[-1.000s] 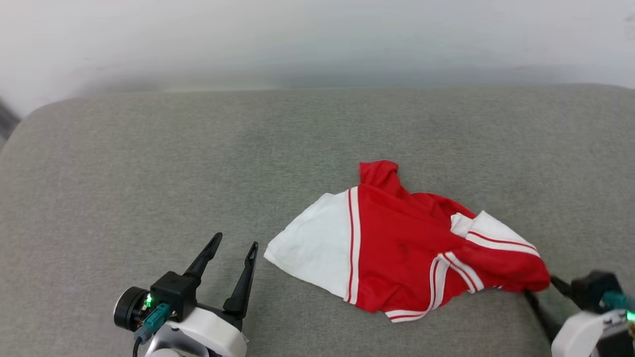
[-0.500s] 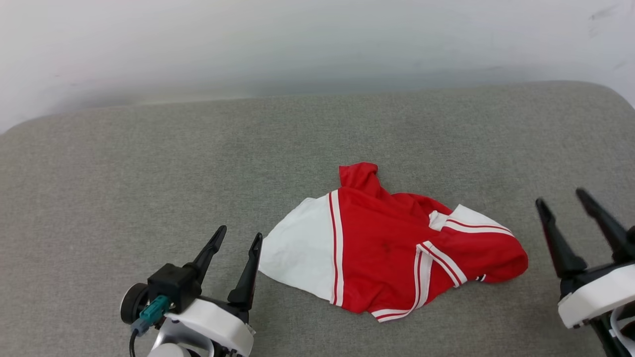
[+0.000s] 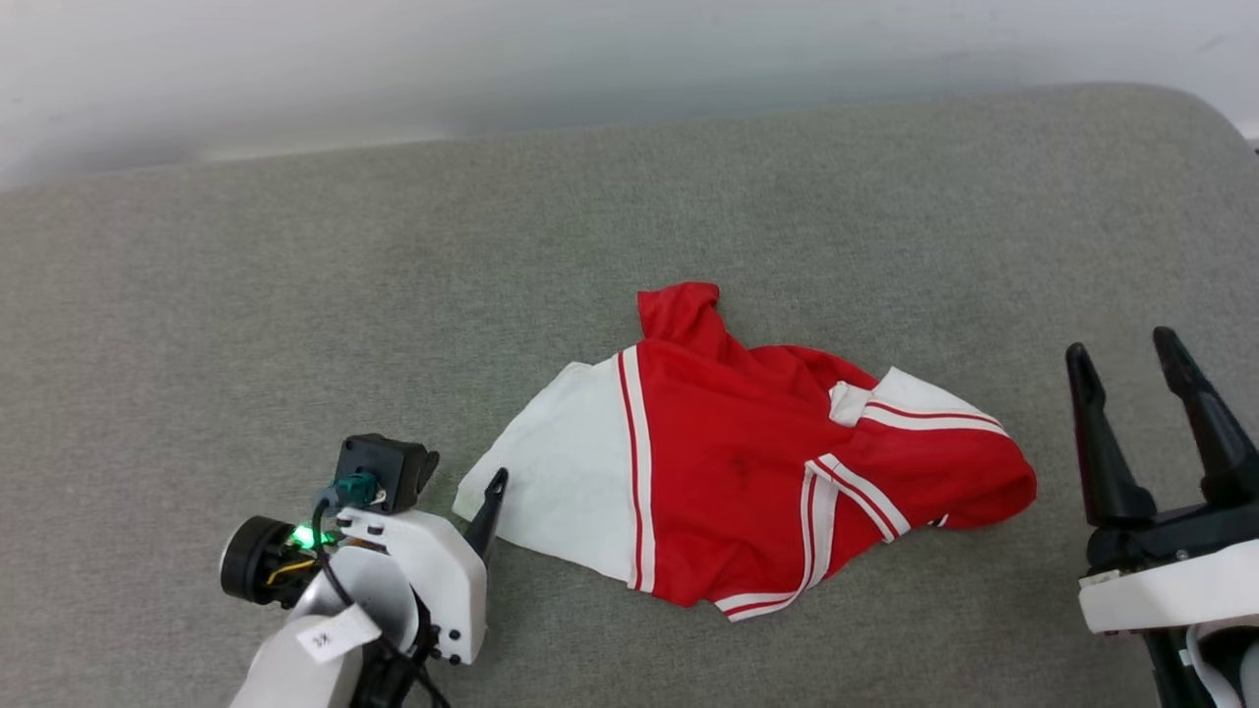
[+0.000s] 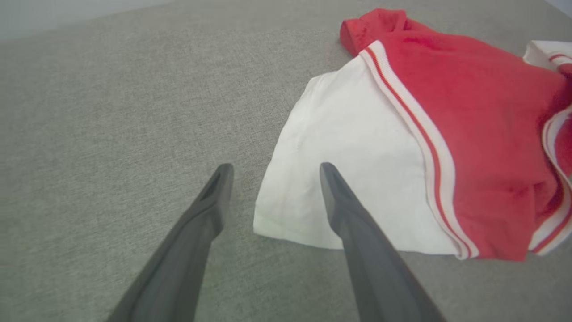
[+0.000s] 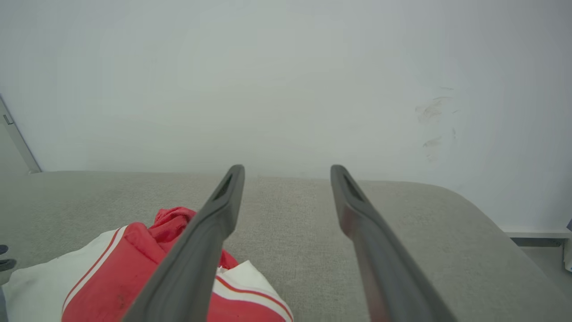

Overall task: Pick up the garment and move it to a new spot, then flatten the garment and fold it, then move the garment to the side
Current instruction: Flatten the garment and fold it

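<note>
Garment [image 3: 748, 462]: red shirt with white sleeves and red-and-white striped trim, lying rumpled and unfolded on the cushion, held by neither gripper.
Place: a little right of the middle in the head view, between the two grippers, nearer the left one.
Sleeve [image 3: 561, 472]: one white sleeve lies spread flat toward the robot's left; the other is bunched on top of the red cloth at the robot's right side.
Red peak: a bunched fold of red cloth sticks out at the far edge, pointing to the wall.
Left gripper [image 4: 275, 167]: fingers spread, tilted down at the near corner of the flat sleeve. In the left wrist view one finger is over the white cloth, the other over bare cushion, with the sleeve's edge between them. Whether they touch the cloth I cannot tell.
Right gripper [image 3: 1121, 342]: fingers spread and empty, pointing to the wall, near the shirt's right end but apart from it.
Cushion [image 3: 295, 295]: grey woven fabric with rounded corners.
Wall [image 5: 286, 80]: pale, behind the cushion, with faint scuffs in the right wrist view.
</note>
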Robot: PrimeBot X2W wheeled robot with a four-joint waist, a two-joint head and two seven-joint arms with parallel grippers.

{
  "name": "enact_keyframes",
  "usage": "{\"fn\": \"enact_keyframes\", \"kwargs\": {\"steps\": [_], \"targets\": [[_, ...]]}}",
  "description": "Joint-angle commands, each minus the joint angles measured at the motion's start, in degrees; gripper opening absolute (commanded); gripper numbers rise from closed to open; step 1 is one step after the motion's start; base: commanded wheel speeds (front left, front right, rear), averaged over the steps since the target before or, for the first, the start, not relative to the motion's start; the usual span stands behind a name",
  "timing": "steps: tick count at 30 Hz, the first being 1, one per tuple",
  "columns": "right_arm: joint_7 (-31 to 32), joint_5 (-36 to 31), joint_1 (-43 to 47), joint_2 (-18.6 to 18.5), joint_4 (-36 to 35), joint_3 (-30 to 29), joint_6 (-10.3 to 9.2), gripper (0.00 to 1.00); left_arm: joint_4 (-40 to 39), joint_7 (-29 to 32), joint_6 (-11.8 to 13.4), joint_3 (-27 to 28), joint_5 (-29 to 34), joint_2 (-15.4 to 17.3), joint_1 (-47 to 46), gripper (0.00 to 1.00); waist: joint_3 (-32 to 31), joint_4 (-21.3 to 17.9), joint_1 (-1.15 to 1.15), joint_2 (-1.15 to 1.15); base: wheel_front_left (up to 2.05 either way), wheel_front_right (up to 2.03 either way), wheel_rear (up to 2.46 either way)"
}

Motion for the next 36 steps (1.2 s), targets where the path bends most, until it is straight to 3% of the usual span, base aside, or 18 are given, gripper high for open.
{"fn": "enact_keyframes", "kwargs": {"steps": [1,5,9,11,12,16,17,24,33,34,35,36], "targets": [[-0.93,-0.56,-0.16,0.98,0.41,0.45,-0.04,1.00,0.97,2.89,1.15,0.02,0.86,0.99,-1.47,1.00,1.58,-1.05,0.00,0.00,0.00,0.00,0.00],[-1.51,-1.24,-0.97,1.63,1.45,1.29,-0.04,1.00,3.53,6.55,2.47,-0.41,2.06,1.96,-2.75,1.00,2.82,-1.57,0.00,0.00,0.00,0.00,0.00],[-1.80,-1.63,-1.50,1.95,2.05,1.68,-0.04,1.00,6.19,9.37,1.65,-0.99,1.14,2.16,-2.80,1.00,3.29,-1.51,0.00,0.00,0.00,0.00,0.00],[-1.64,-2.01,-1.43,2.09,2.48,1.87,-0.04,1.00,7.71,11.19,0.29,-1.87,0.13,2.25,-2.05,0.27,3.43,-1.31,0.00,0.00,0.00,0.00,0.00],[-1.47,-2.13,-1.38,2.16,2.68,1.81,-0.04,1.00,7.84,11.10,-0.10,-1.97,-0.32,2.09,-1.91,0.00,3.43,-1.12,0.00,0.00,0.00,0.00,0.00],[-0.64,-2.77,-1.05,2.24,3.67,1.24,-0.04,1.00,6.89,6.60,-0.14,-0.91,-0.94,1.67,-3.00,0.00,2.89,0.22,0.00,0.00,0.00,0.00,0.00],[0.06,-3.41,-0.73,2.14,4.11,1.23,-0.04,1.00,5.90,1.87,0.67,0.47,-1.18,1.17,-3.90,0.00,2.06,1.47,0.00,0.00,0.00,0.00,0.00],[2.37,-3.54,0.26,1.57,4.76,1.56,-0.04,1.00,3.43,-7.20,3.97,4.69,-2.04,0.72,-1.37,0.00,0.15,4.78,0.00,0.00,0.00,0.00,0.00],[7.13,-2.92,2.63,0.12,6.13,3.75,-0.04,1.00,1.16,-5.19,5.80,6.20,-4.76,1.31,8.45,0.00,-1.65,7.78,0.00,0.00,0.00,0.00,0.00],[7.67,-2.69,2.68,-0.13,5.98,4.12,-0.04,1.00,1.00,-4.52,5.43,5.76,-5.00,1.27,9.16,0.16,-1.81,8.08,0.00,0.00,0.00,0.00,0.00],[8.36,-2.58,2.71,-0.56,5.74,4.58,-0.04,1.00,0.64,-4.28,5.28,5.27,-4.95,1.31,9.63,0.55,-1.98,8.36,0.00,0.00,0.00,0.00,0.00],[9.26,-2.14,2.88,-0.93,5.59,5.04,-0.04,1.00,0.26,-4.66,5.09,4.99,-4.82,1.23,9.86,1.00,-2.21,8.70,0.00,0.00,0.00,0.00,0.00]]}}
